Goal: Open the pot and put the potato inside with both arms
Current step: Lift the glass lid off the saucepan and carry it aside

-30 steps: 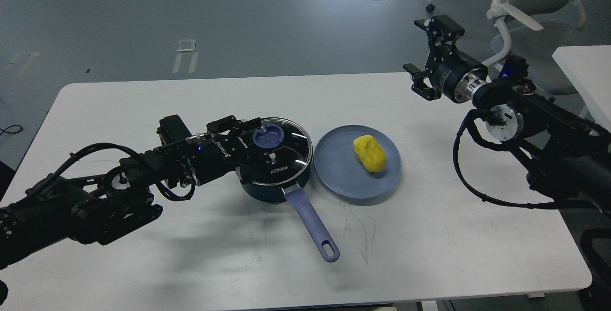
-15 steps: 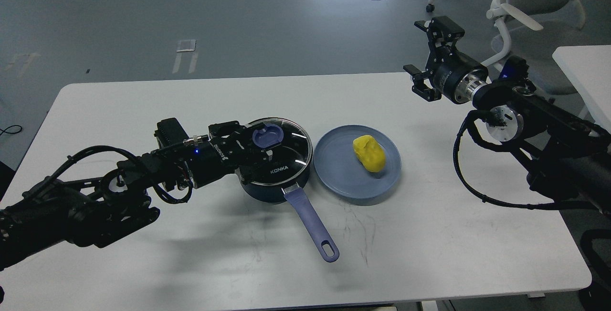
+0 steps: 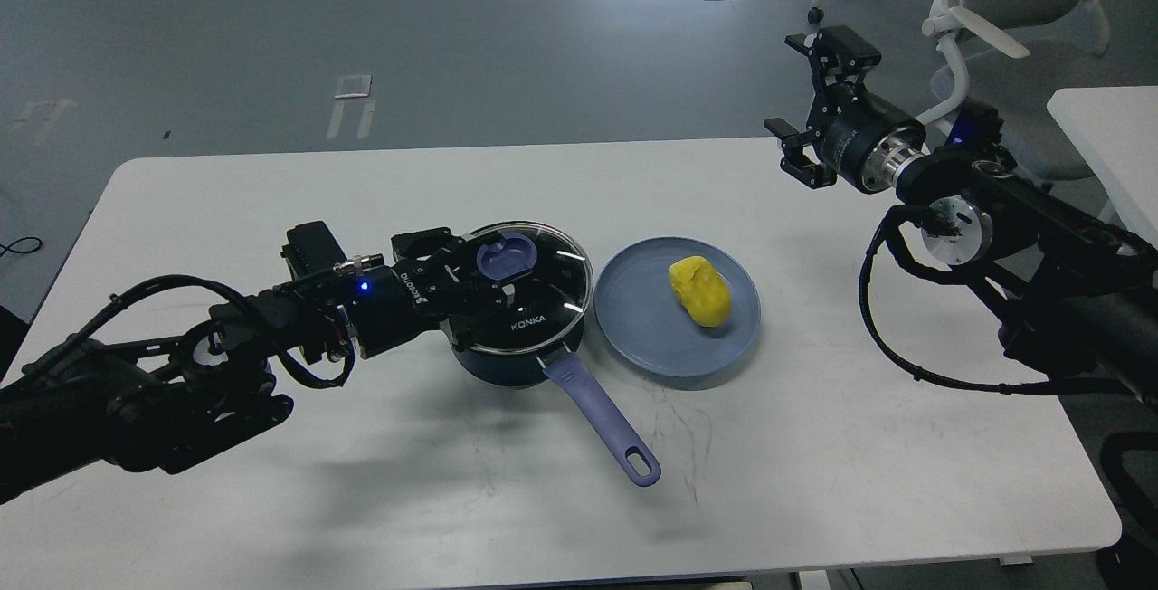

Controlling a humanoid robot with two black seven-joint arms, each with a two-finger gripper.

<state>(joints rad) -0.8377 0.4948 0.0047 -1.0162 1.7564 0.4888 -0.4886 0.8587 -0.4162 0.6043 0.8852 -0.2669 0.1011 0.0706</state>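
A dark blue pot (image 3: 507, 362) with a long blue handle (image 3: 604, 423) stands mid-table. Its glass lid (image 3: 543, 300) with a blue knob (image 3: 505, 257) sits on it, tilted slightly. My left gripper (image 3: 493, 271) reaches in from the left and its fingers are closed around the knob. A yellow potato (image 3: 699, 291) lies on a blue plate (image 3: 633, 318) just right of the pot. My right gripper (image 3: 801, 101) is open and empty, held high above the table's far right, well away from the potato.
The white table (image 3: 814, 481) ends close behind the right gripper. An office chair (image 3: 1013, 2) and a second white table (image 3: 1104, 119) stand at the far right, behind my right arm.
My left gripper has stayed over the pot and closed its fingers on the knob. The pot has turned, so its handle swung right. The right arm has barely moved.
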